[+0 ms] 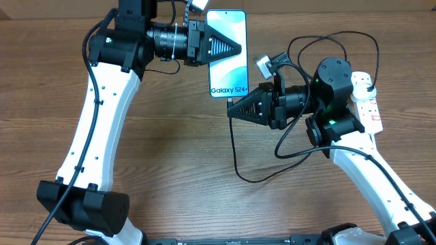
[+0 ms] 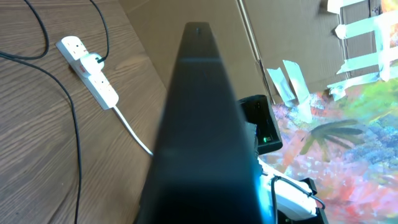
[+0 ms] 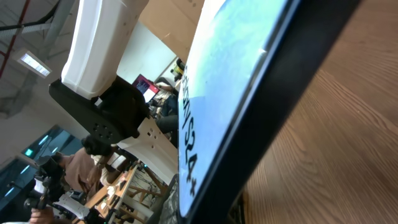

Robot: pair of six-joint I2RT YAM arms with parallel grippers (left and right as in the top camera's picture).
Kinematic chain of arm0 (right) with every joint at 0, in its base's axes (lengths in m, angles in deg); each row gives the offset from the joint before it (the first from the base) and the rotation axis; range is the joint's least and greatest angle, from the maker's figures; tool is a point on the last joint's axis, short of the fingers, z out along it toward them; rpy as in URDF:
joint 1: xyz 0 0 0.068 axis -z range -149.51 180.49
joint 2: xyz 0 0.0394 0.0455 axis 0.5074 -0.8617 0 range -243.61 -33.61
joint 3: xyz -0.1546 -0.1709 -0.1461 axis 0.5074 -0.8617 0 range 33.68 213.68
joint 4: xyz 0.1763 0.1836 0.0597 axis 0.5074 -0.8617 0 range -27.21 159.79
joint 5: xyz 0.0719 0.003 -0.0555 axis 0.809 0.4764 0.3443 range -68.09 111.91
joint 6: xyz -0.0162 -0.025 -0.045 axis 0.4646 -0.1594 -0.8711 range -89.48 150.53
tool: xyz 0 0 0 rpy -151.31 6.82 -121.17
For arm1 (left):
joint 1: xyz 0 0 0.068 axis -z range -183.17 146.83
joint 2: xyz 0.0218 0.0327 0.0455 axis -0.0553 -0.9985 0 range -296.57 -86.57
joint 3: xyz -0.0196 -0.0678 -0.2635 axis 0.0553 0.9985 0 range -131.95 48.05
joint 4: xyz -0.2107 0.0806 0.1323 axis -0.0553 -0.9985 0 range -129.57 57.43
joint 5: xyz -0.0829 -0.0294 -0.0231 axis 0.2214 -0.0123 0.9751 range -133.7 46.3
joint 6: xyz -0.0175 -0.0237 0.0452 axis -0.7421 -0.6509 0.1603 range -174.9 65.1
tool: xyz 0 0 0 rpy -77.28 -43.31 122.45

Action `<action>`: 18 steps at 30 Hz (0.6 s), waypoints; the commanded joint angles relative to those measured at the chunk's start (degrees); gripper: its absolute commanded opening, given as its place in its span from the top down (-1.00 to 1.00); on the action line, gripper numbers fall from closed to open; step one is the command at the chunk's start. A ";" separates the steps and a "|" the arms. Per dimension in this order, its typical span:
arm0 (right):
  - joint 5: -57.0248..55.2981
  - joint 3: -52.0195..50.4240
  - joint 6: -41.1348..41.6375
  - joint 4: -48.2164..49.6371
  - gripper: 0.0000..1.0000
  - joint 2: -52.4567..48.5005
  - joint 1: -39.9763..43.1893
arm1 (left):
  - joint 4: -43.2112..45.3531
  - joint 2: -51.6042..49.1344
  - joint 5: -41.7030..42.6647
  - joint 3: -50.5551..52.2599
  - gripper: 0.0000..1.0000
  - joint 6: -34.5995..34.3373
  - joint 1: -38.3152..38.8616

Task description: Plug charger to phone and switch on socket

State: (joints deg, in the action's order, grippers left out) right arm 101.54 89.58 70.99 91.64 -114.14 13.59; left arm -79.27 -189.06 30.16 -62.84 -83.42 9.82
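The phone (image 1: 228,71), with a light blue screen and "Galaxy S24+" text, is held at the back of the table. My left gripper (image 1: 238,47) is shut on its left edge. Its dark edge fills the middle of the left wrist view (image 2: 199,124), and its screen and dark edge fill the right wrist view (image 3: 236,81). My right gripper (image 1: 230,110) sits at the phone's bottom edge, shut on the end of the charger; the thin black cable (image 1: 235,156) hangs from it. The connector tip shows just above the jaws. The white socket (image 1: 368,105) lies at the right, also seen in the left wrist view (image 2: 90,74).
The black cable loops over the wood table in front of and behind my right arm (image 1: 327,95). The socket's thick white cord (image 2: 134,130) trails off the strip. My left arm's base (image 1: 82,204) stands at the front left. A cardboard wall (image 2: 205,12) lines the back.
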 commanded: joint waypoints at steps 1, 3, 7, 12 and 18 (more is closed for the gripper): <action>-0.09 0.74 0.26 0.42 0.93 0.15 0.17 | 0.17 0.92 1.11 -0.81 0.91 -0.70 -0.17; -0.13 0.74 0.26 0.42 0.92 0.15 0.17 | 0.17 0.94 1.09 -0.81 0.92 -0.68 -0.17; -0.07 0.74 0.26 0.42 0.92 0.15 0.17 | 0.17 0.94 0.52 -0.81 0.91 -0.55 -0.17; -0.13 0.74 0.26 0.44 0.93 0.15 0.17 | 0.15 0.94 0.48 -0.81 0.91 0.22 -0.15; -1.95 0.74 1.03 0.42 0.93 0.15 0.17 | 0.15 0.94 0.68 -0.81 0.91 0.68 -0.15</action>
State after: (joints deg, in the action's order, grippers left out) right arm 101.21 89.58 71.04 91.64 -114.14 13.59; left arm -79.27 -189.06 29.71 -62.84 -83.48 9.82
